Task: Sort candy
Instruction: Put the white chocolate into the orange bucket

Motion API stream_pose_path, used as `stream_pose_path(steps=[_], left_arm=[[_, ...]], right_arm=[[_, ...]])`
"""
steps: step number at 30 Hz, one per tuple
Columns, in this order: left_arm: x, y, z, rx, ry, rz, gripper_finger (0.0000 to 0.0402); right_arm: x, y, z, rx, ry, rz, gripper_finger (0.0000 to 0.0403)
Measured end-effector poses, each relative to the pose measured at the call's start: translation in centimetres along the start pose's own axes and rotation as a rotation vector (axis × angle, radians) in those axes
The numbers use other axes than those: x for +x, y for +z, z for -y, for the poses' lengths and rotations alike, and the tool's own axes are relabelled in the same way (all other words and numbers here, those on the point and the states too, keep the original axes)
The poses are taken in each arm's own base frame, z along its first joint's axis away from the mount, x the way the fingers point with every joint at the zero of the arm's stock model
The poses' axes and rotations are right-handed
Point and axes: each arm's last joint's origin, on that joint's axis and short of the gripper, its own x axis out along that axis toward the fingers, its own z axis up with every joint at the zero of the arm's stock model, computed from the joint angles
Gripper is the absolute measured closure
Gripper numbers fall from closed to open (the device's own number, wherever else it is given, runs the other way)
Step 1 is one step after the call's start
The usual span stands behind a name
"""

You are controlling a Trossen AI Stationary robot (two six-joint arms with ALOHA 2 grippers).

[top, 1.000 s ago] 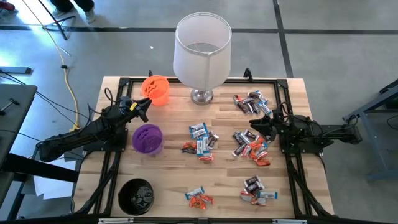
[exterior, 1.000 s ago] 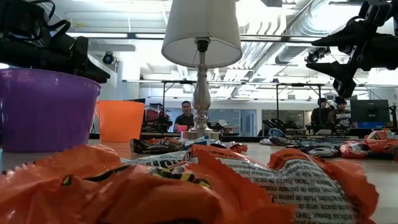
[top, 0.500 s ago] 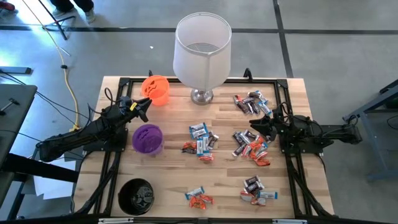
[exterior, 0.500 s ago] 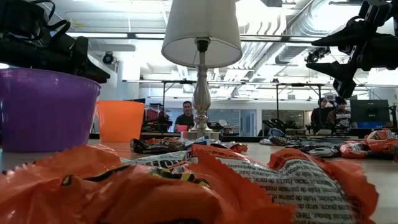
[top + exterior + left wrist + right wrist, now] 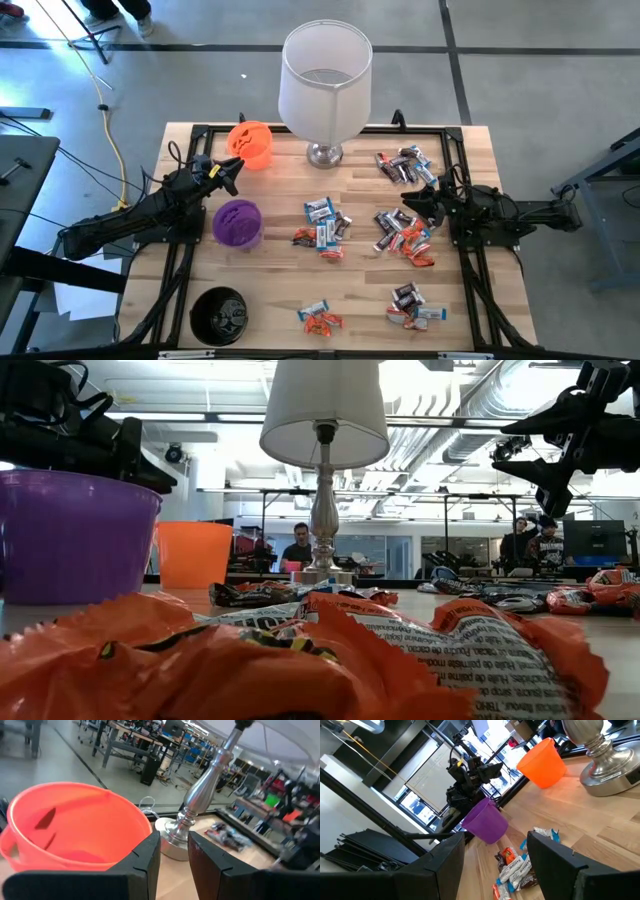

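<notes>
The candy lies on the wooden table in several loose heaps of orange-red, dark brown and silver-blue wrappers: one mid-table (image 5: 322,228), one right of it (image 5: 402,236), one at the far right (image 5: 402,165), two near the front edge (image 5: 318,318) (image 5: 412,306). My left gripper (image 5: 233,171) hovers level at the table's left, between the orange cup (image 5: 250,143) and the purple cup (image 5: 237,222). Its fingers (image 5: 150,857) stand a narrow gap apart with nothing between them. My right gripper (image 5: 411,202) hovers level at the table's right, above the candy, half open and empty.
A lamp with a white shade (image 5: 325,85) stands on its silver base (image 5: 324,154) at the far middle. A black cup (image 5: 219,315) sits at the near left corner. A black frame (image 5: 300,131) runs along the table's edges. People sit in the room beyond (image 5: 296,546).
</notes>
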Motion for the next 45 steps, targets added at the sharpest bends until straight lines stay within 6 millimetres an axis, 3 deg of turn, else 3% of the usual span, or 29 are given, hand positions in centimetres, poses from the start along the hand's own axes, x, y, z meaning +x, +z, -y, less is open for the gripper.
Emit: stream_pose_path(steps=[14,24,45], left_arm=[[0.0,0.05,-0.06,-0.173,0.02,0.015,0.0316],[-0.04,0.24,0.52,-0.107,-0.133,-0.023,0.0316],[-0.03,0.49,0.49,-0.19,-0.109,0.012,0.0316]], right_arm=[[0.0,-0.01,0.0,0.0,0.002,-0.003,0.0192],[0.0,-0.01,0.0,0.0,0.002,-0.002,0.0192],[0.0,0.0,0.0,-0.087,0.0,0.0,0.0192]])
